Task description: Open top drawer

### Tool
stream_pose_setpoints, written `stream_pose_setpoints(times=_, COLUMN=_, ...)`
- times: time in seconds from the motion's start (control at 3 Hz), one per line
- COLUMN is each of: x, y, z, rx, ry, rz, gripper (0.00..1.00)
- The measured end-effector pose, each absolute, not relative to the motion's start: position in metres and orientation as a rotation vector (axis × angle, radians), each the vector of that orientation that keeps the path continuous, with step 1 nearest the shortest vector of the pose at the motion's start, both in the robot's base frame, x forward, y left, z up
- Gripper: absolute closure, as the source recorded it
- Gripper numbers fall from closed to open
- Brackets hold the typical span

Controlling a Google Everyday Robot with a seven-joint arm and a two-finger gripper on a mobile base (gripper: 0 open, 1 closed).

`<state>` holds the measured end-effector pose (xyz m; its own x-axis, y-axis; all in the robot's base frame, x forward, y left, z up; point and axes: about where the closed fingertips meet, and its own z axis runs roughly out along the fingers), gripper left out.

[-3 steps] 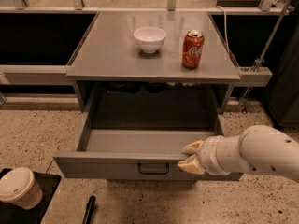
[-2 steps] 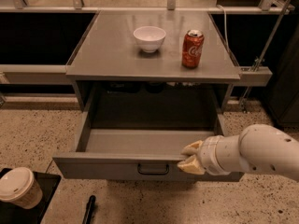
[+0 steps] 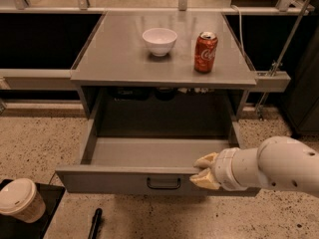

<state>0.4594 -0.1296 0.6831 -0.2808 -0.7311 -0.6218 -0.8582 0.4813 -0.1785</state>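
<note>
The top drawer (image 3: 149, 180) is pulled far out under the grey table top; its deep grey tray (image 3: 149, 152) shows nothing inside. Its small black loop handle (image 3: 163, 183) sits at the middle of the flat front. My gripper (image 3: 198, 171) comes in from the right on a white arm (image 3: 279, 169). It is at the drawer front's top edge, just right of the handle. Its cream fingers (image 3: 207, 160) are closed on it, one inside the tray and one in front of the panel. No other drawers show.
A white bowl (image 3: 159, 40) and a red soda can (image 3: 206, 52) stand on the table top (image 3: 114, 59). A lidded paper cup (image 3: 20, 200) sits on a black tray at bottom left, and a black pen (image 3: 94, 222) lies on the speckled floor.
</note>
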Motion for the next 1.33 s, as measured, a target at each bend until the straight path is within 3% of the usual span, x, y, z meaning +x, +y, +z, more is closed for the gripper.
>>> stream_pose_setpoints(times=1.33, x=0.4409, y=-0.1299, z=0.6824, rx=-1.305, ry=2.067, rz=0.27, gripper=1.0)
